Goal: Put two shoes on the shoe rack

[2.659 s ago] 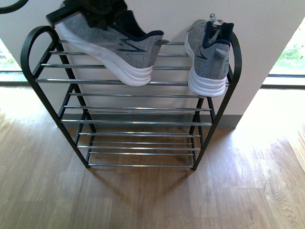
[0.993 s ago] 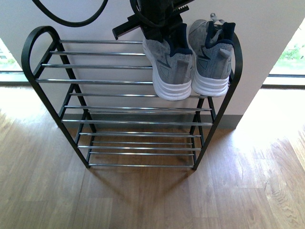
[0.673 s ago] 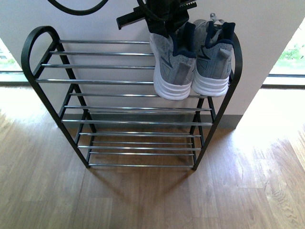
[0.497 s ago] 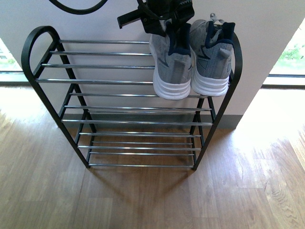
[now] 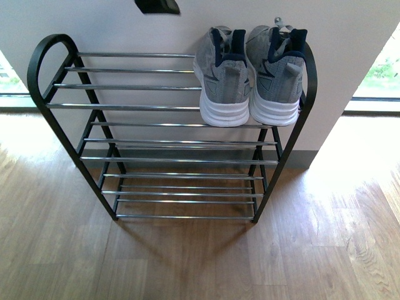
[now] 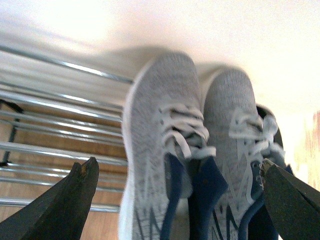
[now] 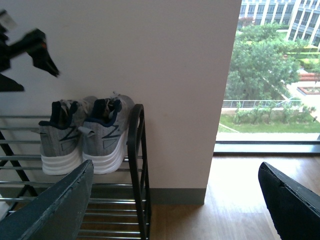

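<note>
Two grey sneakers stand side by side, heels toward me, at the right end of the shoe rack's (image 5: pixel 125 106) top tier: one shoe (image 5: pixel 224 75) on the left and its mate (image 5: pixel 275 72) against the rack's right loop. My left gripper (image 6: pixel 177 165) hangs open above them and holds nothing, with its fingers (image 6: pixel 80 187) spread wide of both shoes (image 6: pixel 160 130). Only a black bit of that arm (image 5: pixel 156 5) shows in the front view. Off to the right of the rack (image 7: pixel 136 150), my right gripper (image 7: pixel 176 167) is open and empty, well away from the shoes (image 7: pixel 105 132).
A white wall (image 5: pixel 187 28) stands right behind the rack. The two lower tiers (image 5: pixel 181 159) carry nothing. Wooden floor (image 5: pixel 187 262) spreads in front. A floor-length window (image 7: pixel 270 75) lies to the right of the wall.
My left gripper has let go of the left shoe and risen almost out of the front view. That shoe now rests squarely on the top bars beside its mate.
</note>
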Controlling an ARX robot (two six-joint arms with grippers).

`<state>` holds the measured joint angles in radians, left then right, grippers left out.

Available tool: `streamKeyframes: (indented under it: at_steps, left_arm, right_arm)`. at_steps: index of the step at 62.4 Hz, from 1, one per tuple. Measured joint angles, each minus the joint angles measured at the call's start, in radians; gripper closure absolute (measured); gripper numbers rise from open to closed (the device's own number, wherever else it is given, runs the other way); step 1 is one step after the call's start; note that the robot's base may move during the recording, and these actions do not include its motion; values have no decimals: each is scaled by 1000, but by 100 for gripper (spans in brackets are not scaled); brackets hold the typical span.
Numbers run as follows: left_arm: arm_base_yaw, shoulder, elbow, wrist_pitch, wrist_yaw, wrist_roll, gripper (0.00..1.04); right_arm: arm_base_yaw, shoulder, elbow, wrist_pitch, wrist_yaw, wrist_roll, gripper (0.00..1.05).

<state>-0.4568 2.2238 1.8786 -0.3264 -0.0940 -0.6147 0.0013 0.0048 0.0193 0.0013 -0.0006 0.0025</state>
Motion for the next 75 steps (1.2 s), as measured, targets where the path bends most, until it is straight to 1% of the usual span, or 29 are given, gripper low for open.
streamKeyframes:
  at_steps: [3,4,7,9,10,11,12,14,15,18,19,21,24,32,38,41,59,75]
  left_arm:
    - [34,-115,-127,94,-69,29,9]
    - [50,-166,-184,136,-121,50,9]
    - [87,-276,-315,225,-229,104,9]
    - [104,-319,-364,249,-268,122,9]
    - [112,-334,-387,274,-270,143,10]
    - [120,-351,-425,348,-266,180,13]
    - [130,-375,-497,497,-251,244,19]
    - [142,-406,-601,682,-228,338,26]
    - [144,-413,-627,721,-223,369,28]
    - [158,-462,-789,932,-194,472,38]
    - [162,-480,-838,986,-188,490,42]
    - [167,-498,-885,1031,-177,509,46]
    - [182,-548,-990,1113,-158,548,54]
    - [230,-658,-1166,1199,-129,583,74]
    - [270,-745,-1311,1240,-97,594,96]
    - [277,-772,-1353,1250,-83,596,103]
    - [345,-983,-1595,1276,-16,604,104]
    - [379,-1136,-1707,1234,18,604,104]
  right_arm:
    - [0,0,0,0,0,0,9]
    - [0,0,0,0,0,0,9]
    - [0,0,0,0,0,0,9]
    - [0,0,0,0,0,0,9]
    - [0,0,0,0,0,0,9]
    - [0,0,0,0,0,0,9]
    - [0,0,0,0,0,0,9]
    - [0,0,0,0,0,0,9]
    - [0,0,0,0,0,0,9]
    - [0,0,0,0,0,0,9]
    - [0,0,0,0,0,0,9]
    - [0,0,0,0,0,0,9]
    - [0,0,0,0,0,0,9]
    - [0,0,0,0,0,0,9]
    - [0,0,0,0,0,0,9]
    - [0,0,0,0,0,0,9]
    - [0,0,0,0,0,0,9]
    - [0,0,0,0,0,0,9]
